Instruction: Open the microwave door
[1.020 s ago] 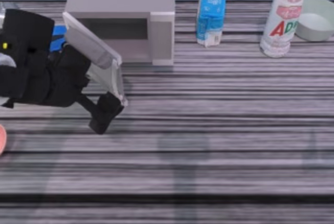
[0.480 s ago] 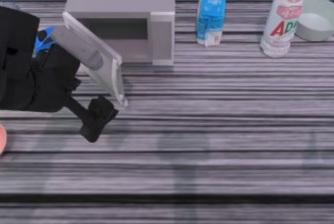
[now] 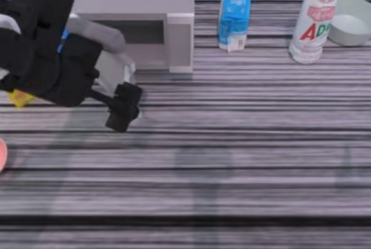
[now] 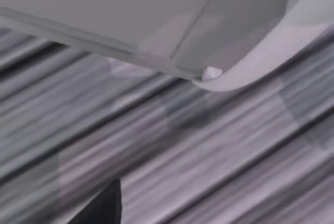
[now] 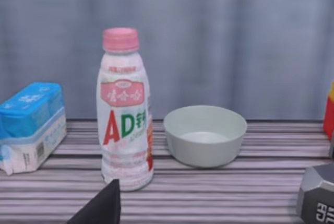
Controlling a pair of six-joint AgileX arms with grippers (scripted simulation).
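The microwave [image 3: 142, 14] is the largest item, standing behind and to the right of the left gripper [image 3: 123, 107], with its cavity exposed. The microwave door [image 3: 107, 43] hangs swung outward, hinged on the far side from the control panel [image 3: 180, 43]; its free edge with the pale handle strip [image 3: 130, 74] lies just behind the gripper. In the left wrist view the door's lower corner [image 4: 211, 72] hangs directly above the striped table [image 3: 243, 162]. Whether the gripper fingers are spread or closed cannot be told from these views, nor whether they touch the door. Judgement: the door is a thin, rigid, light panel that pivots freely; its smooth faces would slip, so hold or push at the handle strip, farthest from the hinge. Well to the gripper's right stand a blue carton [image 3: 234, 15], a pink-capped bottle [image 3: 313, 20] and a bowl [image 3: 349, 21]. The right gripper is not shown in the top view.
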